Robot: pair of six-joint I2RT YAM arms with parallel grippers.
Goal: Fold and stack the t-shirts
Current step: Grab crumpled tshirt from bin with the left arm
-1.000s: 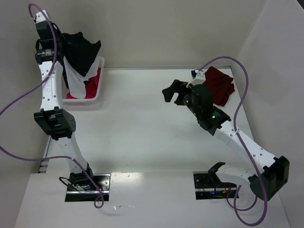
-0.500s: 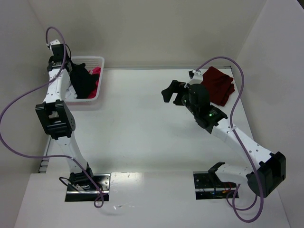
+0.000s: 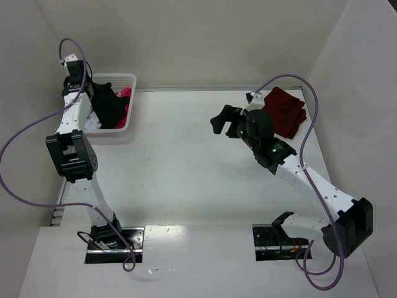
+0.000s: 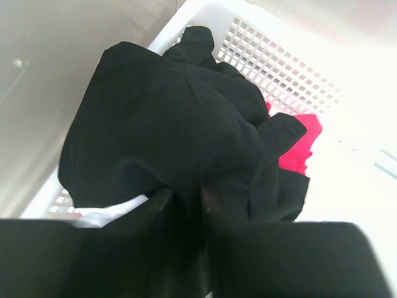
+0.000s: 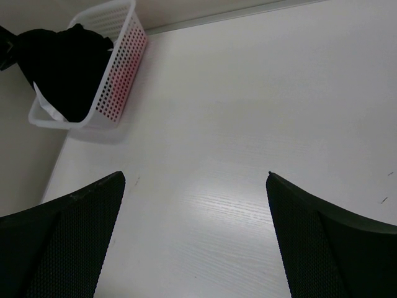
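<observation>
My left gripper (image 3: 94,99) hangs over the white basket (image 3: 128,78) and is shut on the black t-shirt (image 3: 108,105), which lies bunched in the basket. In the left wrist view the jaws (image 4: 189,198) pinch a fold of the black t-shirt (image 4: 167,118); a pink-red t-shirt (image 4: 301,146) and a bit of white t-shirt (image 4: 108,211) lie under it. A folded dark maroon t-shirt (image 3: 286,110) lies at the table's far right. My right gripper (image 3: 223,119) is open and empty above the table's middle, left of the maroon t-shirt.
The lattice basket (image 5: 122,65) stands at the table's far left corner against the wall, with the black t-shirt (image 5: 65,62) in it. The right wrist view shows bare white tabletop (image 5: 205,124) between the fingers. Walls close the back and both sides.
My left gripper has come down from high above the basket, lowering the hanging black t-shirt into it. The right arm has barely moved.
</observation>
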